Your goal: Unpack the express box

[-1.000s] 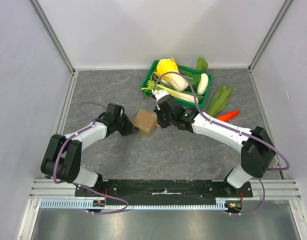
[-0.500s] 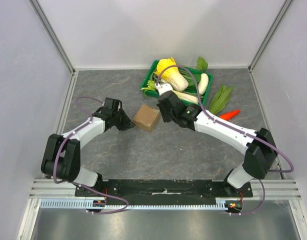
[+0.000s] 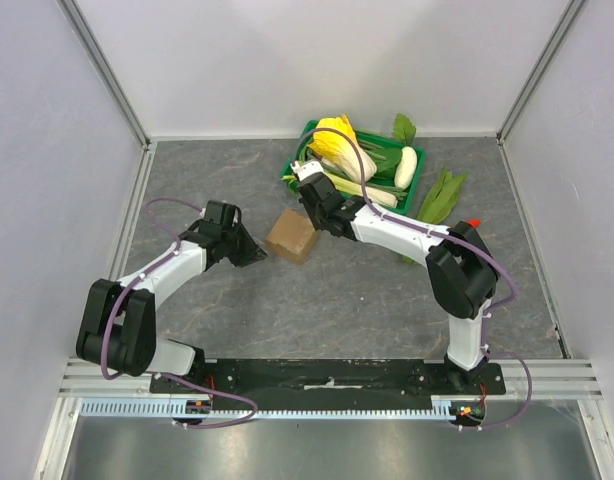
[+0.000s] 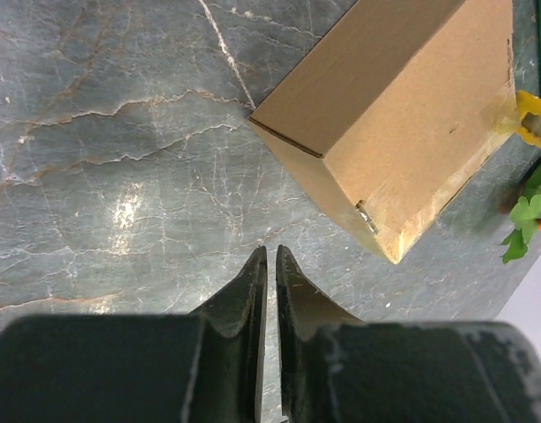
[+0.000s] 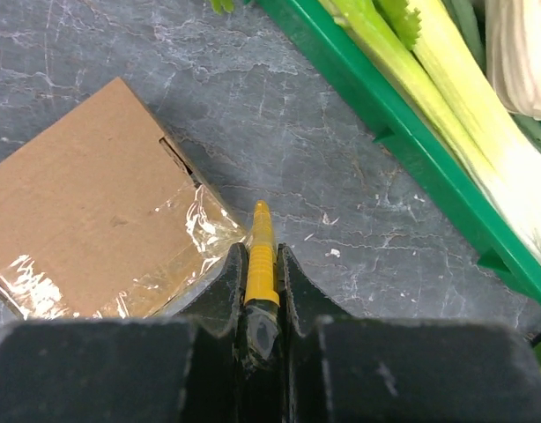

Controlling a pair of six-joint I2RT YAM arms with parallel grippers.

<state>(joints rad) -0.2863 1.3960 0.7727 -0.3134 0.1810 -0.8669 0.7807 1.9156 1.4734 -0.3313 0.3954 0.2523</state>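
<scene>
A: Where is the box (image 3: pixel 292 236)?

B: It lies flat on the table (image 3: pixel 337 300), between the two arms. It is just ahead and to the right of the left pincer (image 4: pixel 271 256) and apart from its fingertips. From the right pincer (image 5: pixel 261 264) it lies just to the left.

A: How do the pincers stand?

B: The left one is clenched on nothing, its fingers nearly meeting. The right one grasps a yellow tool (image 5: pixel 262 242) that points forward, its tip just beside the taped edge.

A: So the step is slitting the tape (image 5: pixel 196 233)?

B: Probably, since the lid looks sealed. The tip should swing left onto the seam and run along it shallowly. The left pincer would do well to brace the box's near side so it cannot slide or turn.

A: What else is nearby?

B: A green crate (image 5: pixel 389 119) sits close on the right pincer's right, with celery (image 5: pixel 447 97) stalks inside. Loose greens (image 3: pixel 439 198) and a carrot (image 3: pixel 473 222) lie farther right. The crate leaves little room, so a wide swing could knock it.
</scene>
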